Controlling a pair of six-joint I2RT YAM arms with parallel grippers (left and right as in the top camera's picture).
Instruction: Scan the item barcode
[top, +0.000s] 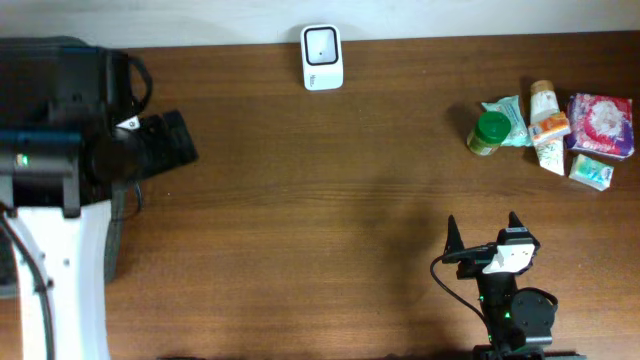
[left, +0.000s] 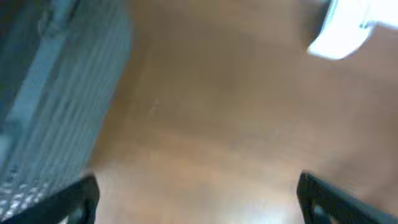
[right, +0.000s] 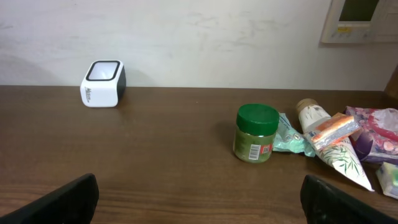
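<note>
We are seeing the right fingers (right: 69, 200) standing spread wide, gripping nothing and touching nothing, with only bare bench (right: 180, 171) lying between them. The left fingers (left: 322, 200) are gaping just as wide, also empty, over plain wood. Beyond the right fingers, the items to scan are lying in a cluster at the right end of the bench: a green-lidded jar (right: 255, 133) is standing upright, with tubes (right: 314, 116) and packets (top: 601, 125) lying just beside it. The white scanner (right: 102, 83) is sitting well apart from them, at the far edge by the wall. Only the overhead view is showing both arms at once, the left one by a grey basket (top: 60, 80). The left wrist view is giving us only blur.
</note>
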